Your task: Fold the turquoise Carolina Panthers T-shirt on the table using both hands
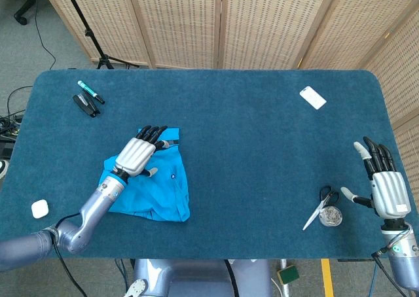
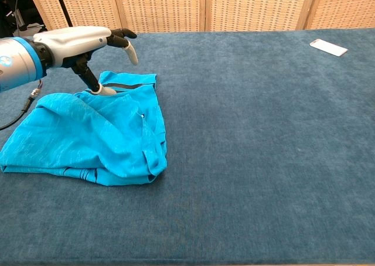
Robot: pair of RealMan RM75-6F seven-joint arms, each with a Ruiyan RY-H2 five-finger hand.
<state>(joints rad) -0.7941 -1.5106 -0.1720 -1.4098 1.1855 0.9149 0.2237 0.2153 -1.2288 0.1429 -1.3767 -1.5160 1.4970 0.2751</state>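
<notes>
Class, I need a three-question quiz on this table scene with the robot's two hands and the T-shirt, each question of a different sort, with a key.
1. True or false: the right hand holds the scissors.
2. Which hand is over the T-shirt? A) left hand B) right hand C) both
3. Fill in: the white phone lies near the table's far ____ corner, as the head view shows it.

Key: 1. False; it is open beside them, apart. 2. A. 3. right.
</notes>
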